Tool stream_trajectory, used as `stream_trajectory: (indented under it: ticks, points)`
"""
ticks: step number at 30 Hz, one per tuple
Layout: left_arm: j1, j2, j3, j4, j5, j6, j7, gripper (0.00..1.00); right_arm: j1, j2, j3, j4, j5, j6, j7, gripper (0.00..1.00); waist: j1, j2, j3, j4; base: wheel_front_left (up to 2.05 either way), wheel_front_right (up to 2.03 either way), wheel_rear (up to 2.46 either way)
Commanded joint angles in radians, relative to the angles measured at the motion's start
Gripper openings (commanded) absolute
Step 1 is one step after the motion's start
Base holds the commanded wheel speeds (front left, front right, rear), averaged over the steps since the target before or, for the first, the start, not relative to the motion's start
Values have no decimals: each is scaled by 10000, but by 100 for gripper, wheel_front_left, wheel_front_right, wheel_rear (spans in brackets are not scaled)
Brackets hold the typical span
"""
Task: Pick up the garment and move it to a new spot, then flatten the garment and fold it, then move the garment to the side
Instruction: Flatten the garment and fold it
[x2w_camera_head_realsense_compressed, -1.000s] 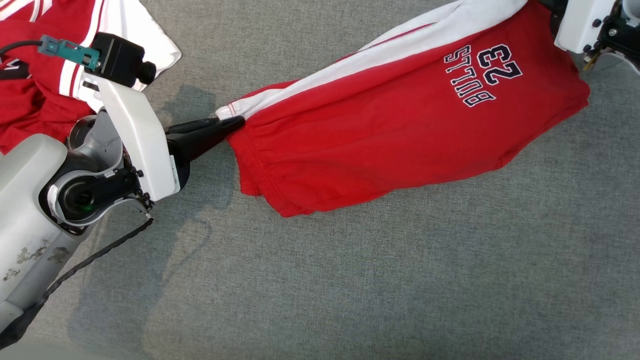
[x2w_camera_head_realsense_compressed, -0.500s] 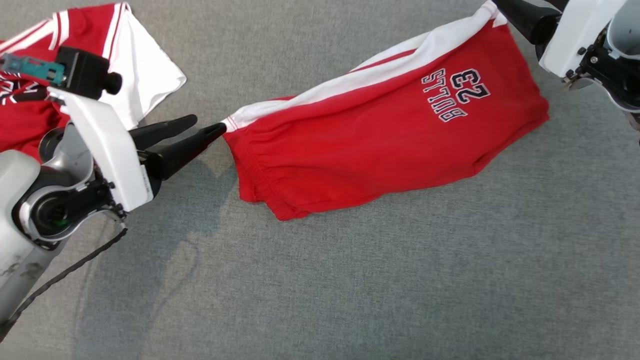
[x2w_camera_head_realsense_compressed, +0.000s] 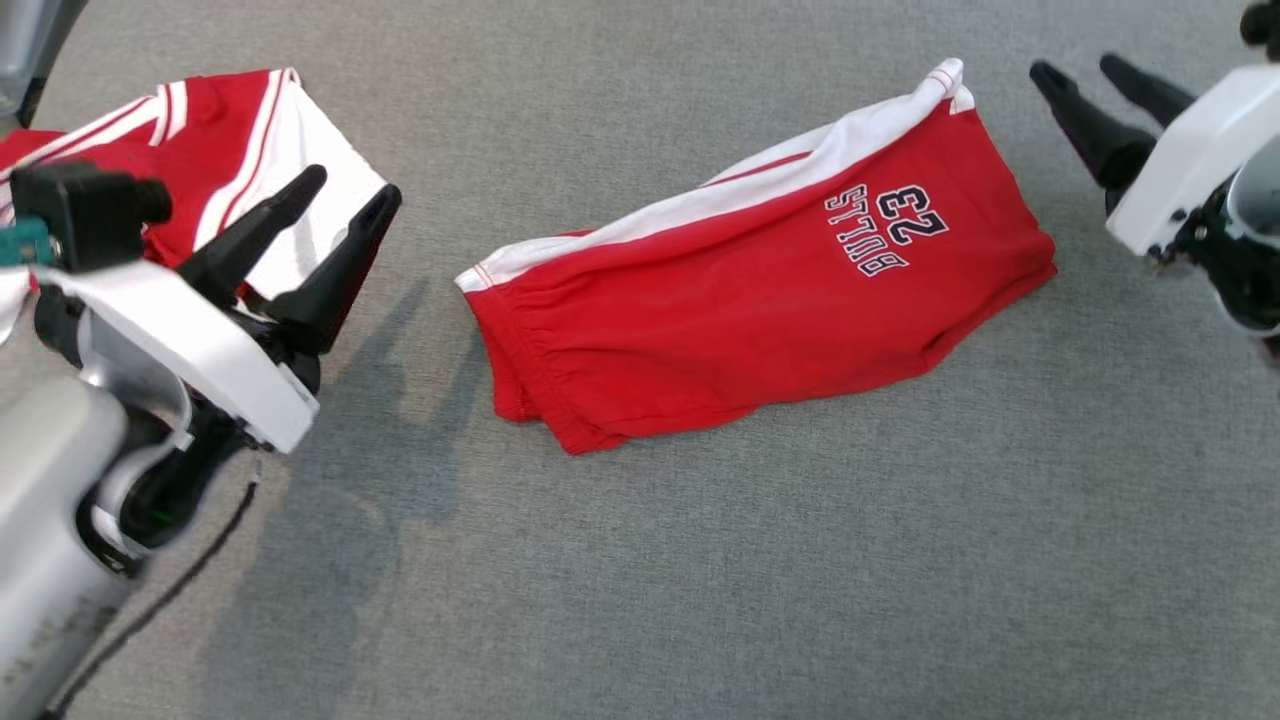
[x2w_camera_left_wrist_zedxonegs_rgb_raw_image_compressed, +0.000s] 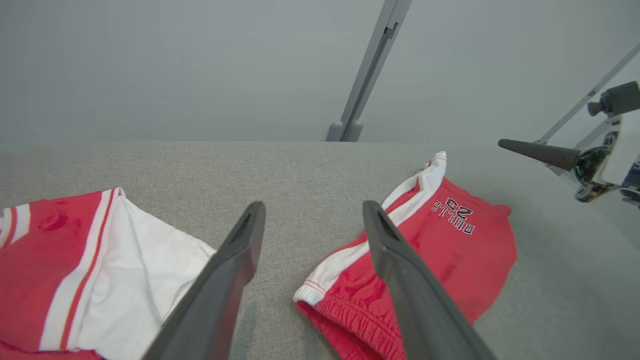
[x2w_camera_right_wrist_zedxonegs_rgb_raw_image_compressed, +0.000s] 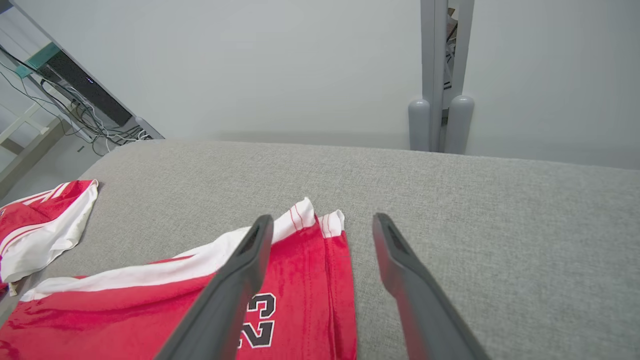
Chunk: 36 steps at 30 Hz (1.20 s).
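My left claw (x2w_camera_head_realsense_compressed: 352, 186) and right claw (x2w_camera_head_realsense_compressed: 1075, 68) gape empty, flanking the shorts (x2w_camera_head_realsense_compressed: 760, 300); right wrist view adds bench (x2w_camera_right_wrist_zedxonegs_rgb_raw_image_compressed: 380, 150) rim, cables (x2w_camera_right_wrist_zedxonegs_rgb_raw_image_compressed: 95, 127).

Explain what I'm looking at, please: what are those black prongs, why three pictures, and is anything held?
This is a two-armed robot; the black prongs are its grippers' fingers. The wide picture comes from a camera on its head, looking down: left gripper at the left, right gripper at the upper right. The other two come from cameras on each wrist, looking along that arm's own fingers. On the grey fabric surface lie red shorts with a white side stripe and, further left, another red and white garment. Both grippers are open and hold nothing.
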Motion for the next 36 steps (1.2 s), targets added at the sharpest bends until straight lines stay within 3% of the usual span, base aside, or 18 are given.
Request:
stream_trajectory:
  ticks: [1, 8, 15, 16, 22, 26, 29, 30, 36]
  points:
    - [383, -100, 118, -52, 322, 340, -737, 100, 349, 98, 52, 258, 139, 2, -135, 100, -1, 0, -140, 145, 0, 0, 0]
    - [1447, -564, 411, -316, 1013, 1172, -2553, 100, 891, 284, 278, 1190, 424, 2, -65, 100, -1, 0, -315, 468, 0, 0, 0]
    - [2857, -1478, 1514, -866, 1948, 1617, -2888, 100, 1043, 487, 437, 2374, 740, 2, 676, 100, -1, 0, -329, 944, 0, 0, 0]
    - [3432, -1937, 1860, -957, 2164, 1506, -2882, 100, 1079, 592, 350, 2775, 1039, 2, 1100, 100, -1, 0, -327, 1096, 0, 0, 0]
    - [4419, -2740, 2534, -716, 2570, 1000, -2883, 100, 1357, 1052, 388, 3570, 1676, 2, 2777, 100, -1, 0, -437, 1407, 0, 0, 0]
    - [4697, -3032, 2724, -436, 2789, 703, -2884, 100, 1419, 1271, 343, 3540, 1881, 3, 3206, 100, -1, 0, -546, 1493, 0, 0, 0]
    - [4726, -3220, 2822, -298, 2989, 552, -2885, 100, 1393, 1278, 324, 3377, 1878, 5, 3135, 8, -1, 0, -619, 1496, 0, 0, 0]
    - [4747, -3269, 2860, -256, 3056, 510, -2885, 100, 1397, 1260, 325, 3361, 1866, 5, 3079, 0, -1, 0, -654, 1488, 0, 0, 0]
    - [4957, -3636, 3366, -240, 3656, 348, -2884, 100, 1324, 1129, 349, 3309, 1647, 3, 2411, 0, -1, 0, -951, 1289, 0, 0, 0]
